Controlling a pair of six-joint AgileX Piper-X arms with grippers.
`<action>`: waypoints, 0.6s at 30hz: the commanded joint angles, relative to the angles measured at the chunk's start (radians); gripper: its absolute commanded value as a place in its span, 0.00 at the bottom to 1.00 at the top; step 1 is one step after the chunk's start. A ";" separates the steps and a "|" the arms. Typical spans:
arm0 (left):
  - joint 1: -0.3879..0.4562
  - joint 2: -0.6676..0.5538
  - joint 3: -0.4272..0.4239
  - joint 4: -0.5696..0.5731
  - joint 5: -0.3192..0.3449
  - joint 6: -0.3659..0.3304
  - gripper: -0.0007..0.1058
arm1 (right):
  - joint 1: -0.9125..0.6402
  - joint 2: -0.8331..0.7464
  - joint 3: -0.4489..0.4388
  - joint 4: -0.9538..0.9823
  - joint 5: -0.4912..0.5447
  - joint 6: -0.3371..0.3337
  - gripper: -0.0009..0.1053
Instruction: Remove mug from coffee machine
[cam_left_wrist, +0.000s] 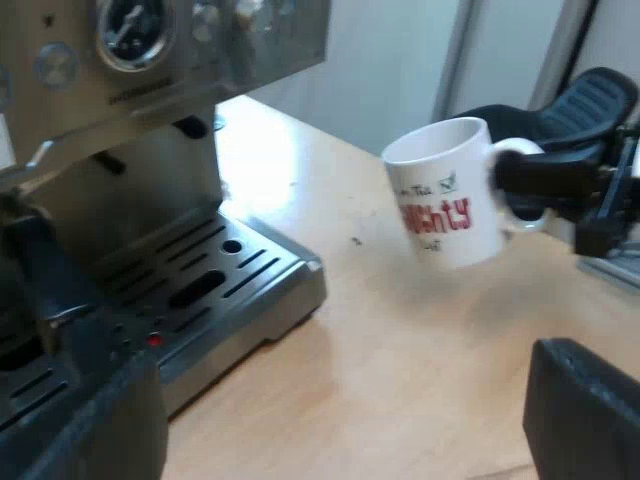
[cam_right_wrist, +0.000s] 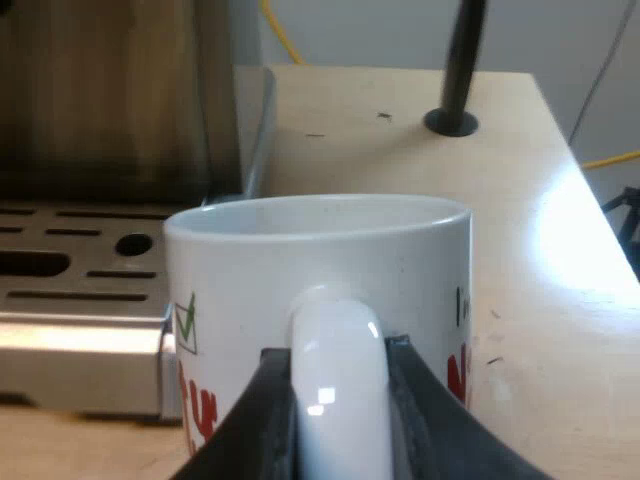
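A white mug (cam_left_wrist: 445, 190) with red lettering hangs slightly tilted just above the wooden table (cam_left_wrist: 380, 350), a short way off the espresso machine's drip tray (cam_left_wrist: 225, 270). My right gripper (cam_left_wrist: 520, 185) holds it by the handle. In the right wrist view the black fingers (cam_right_wrist: 265, 400) press on both sides of the mug's handle (cam_right_wrist: 335, 350), and the mug's rim (cam_right_wrist: 320, 215) faces up. My left gripper (cam_left_wrist: 340, 410) is open close to the tray, its fingers (cam_left_wrist: 585, 410) wide apart with nothing between them.
The espresso machine (cam_left_wrist: 130, 80) with its round gauge (cam_left_wrist: 130, 25) rises over the slotted tray. A black post (cam_right_wrist: 455, 60) stands on the table beyond the mug. A dark chair (cam_left_wrist: 590, 100) sits past the table's edge.
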 joint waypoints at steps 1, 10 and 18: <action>-0.005 0.003 -0.004 -0.024 0.016 -0.011 0.73 | -0.002 -0.013 0.027 -0.127 0.043 -0.022 0.01; -0.005 0.003 -0.004 -0.024 0.020 -0.040 0.73 | -0.002 -0.013 0.149 -0.339 0.114 -0.044 0.01; -0.005 0.003 -0.004 -0.024 0.020 -0.049 0.73 | -0.004 0.034 0.165 -0.360 0.144 -0.062 0.01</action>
